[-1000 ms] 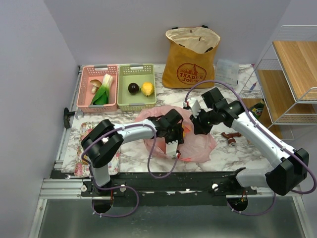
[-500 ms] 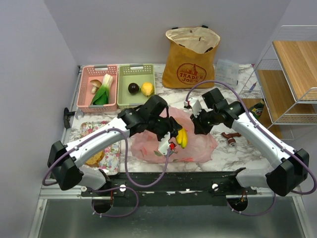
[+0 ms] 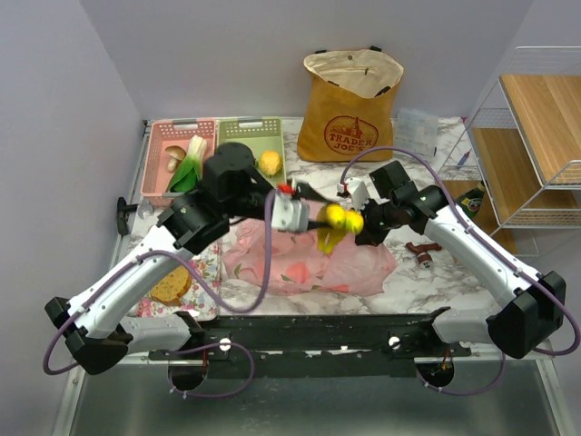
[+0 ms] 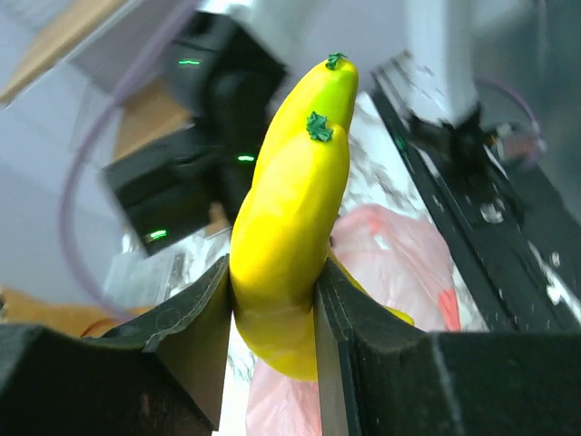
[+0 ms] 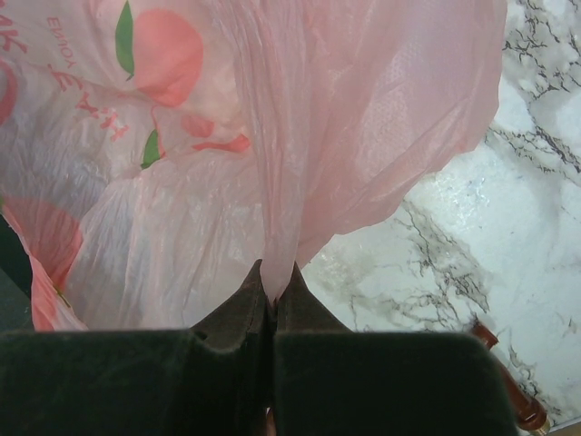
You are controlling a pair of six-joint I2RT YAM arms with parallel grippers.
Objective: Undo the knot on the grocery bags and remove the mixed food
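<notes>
From above, my left arm point(image 3: 227, 182) covers the left part of the green basket point(image 3: 261, 126), so only the lemon point(image 3: 270, 163) shows in it. There the banana point(image 3: 334, 221) sits in front of the tips of my right gripper point(image 3: 369, 227). In my left wrist view the banana's lower end shows between my fingers point(image 4: 182, 336), and much behind is blurred. My right wrist view cuts the pink bag point(image 5: 272, 136) off at top and left; its contents I cannot tell

Bright, even room light, soft shadows; behind the smooth yellow banana point(image 4: 289, 218), everything toward twelve o'clock is blurred.
</notes>
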